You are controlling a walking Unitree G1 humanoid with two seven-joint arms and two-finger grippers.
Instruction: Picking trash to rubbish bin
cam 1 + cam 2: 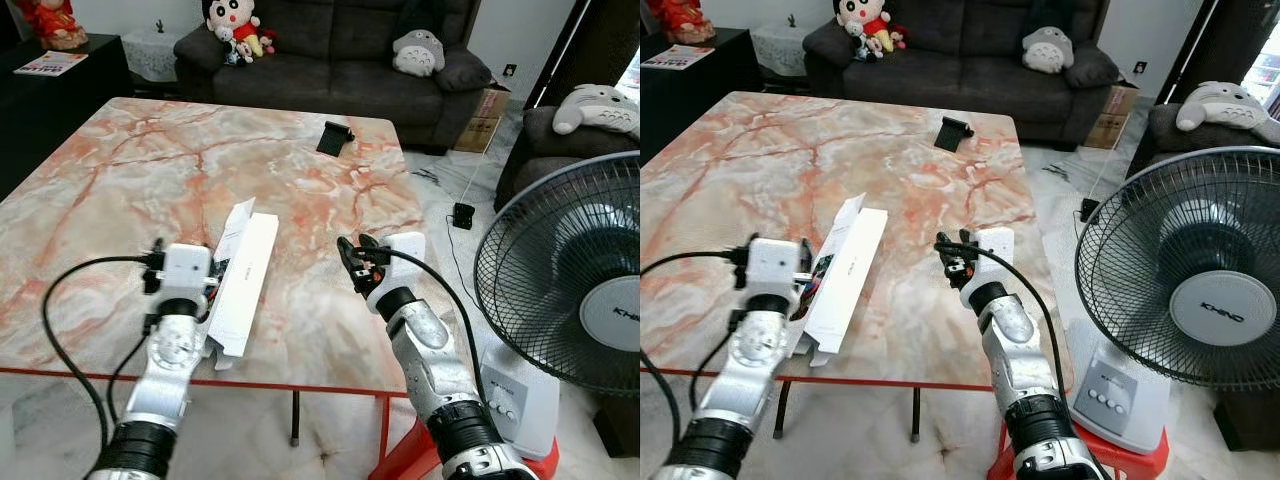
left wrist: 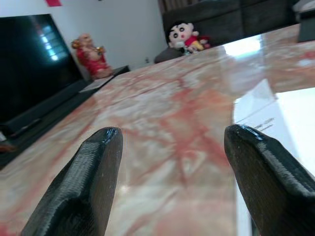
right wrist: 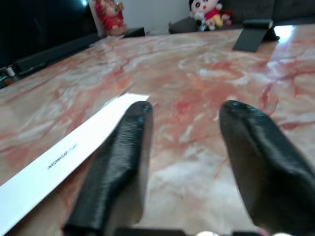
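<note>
Nothing picked yet: white carton (image 1: 243, 279) lying flat on worktop (image 1: 120, 190). Left tool (image 2: 172, 182) and right tool (image 3: 189, 162) both spread apart, empty, flanking it.

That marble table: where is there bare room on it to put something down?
Most of the marble table is bare: the whole far-left stretch, and the middle between the white carton and the black stand. The near edge is crowded: the left gripper is beside the carton, the right gripper over the near right.

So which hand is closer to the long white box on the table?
Left. The left hand is right beside the white box, at its near end; the right hand hovers apart, off to its right.
</note>
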